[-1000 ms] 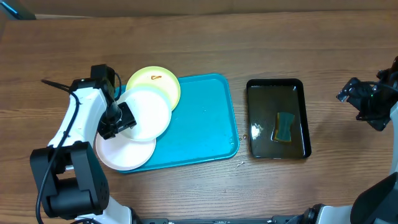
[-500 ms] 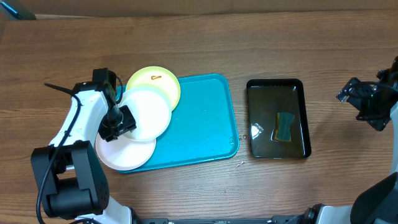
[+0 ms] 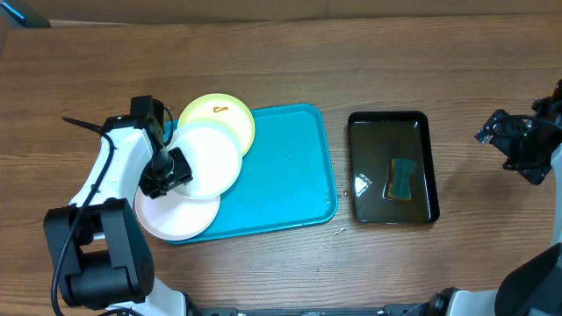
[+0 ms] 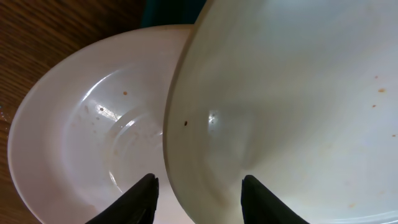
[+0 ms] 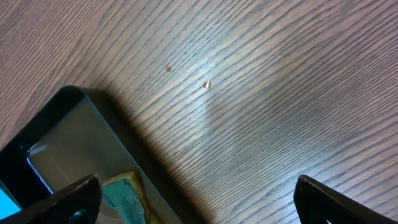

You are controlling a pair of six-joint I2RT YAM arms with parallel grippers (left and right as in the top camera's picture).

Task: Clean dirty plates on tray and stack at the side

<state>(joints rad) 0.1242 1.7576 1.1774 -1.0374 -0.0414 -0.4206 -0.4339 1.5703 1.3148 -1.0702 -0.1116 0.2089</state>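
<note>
The turquoise tray [image 3: 285, 167] lies left of centre. A pale yellow-green plate [image 3: 224, 114] with a brown-red smear sits on its far left corner. A white plate [image 3: 211, 156] overlaps it and also overlaps a second white plate [image 3: 180, 215] at the tray's near left edge. My left gripper [image 3: 167, 172] is at the upper white plate's left rim. In the left wrist view its fingers [image 4: 198, 186] are partly open on either side of that rim [image 4: 180, 124], over the speckled lower plate [image 4: 93, 124]. My right gripper [image 3: 514, 145] is open and empty at the far right.
A glossy black tray [image 3: 421, 123] right of the turquoise tray holds a green-and-yellow sponge [image 3: 401, 178]. The right wrist view shows this black tray's corner [image 5: 68, 118], the sponge [image 5: 121, 193] and bare wood. Small crumbs lie between the trays [image 3: 342, 189].
My left gripper has moved slightly down over the last second and is closing. The plates and my right arm have not moved.
</note>
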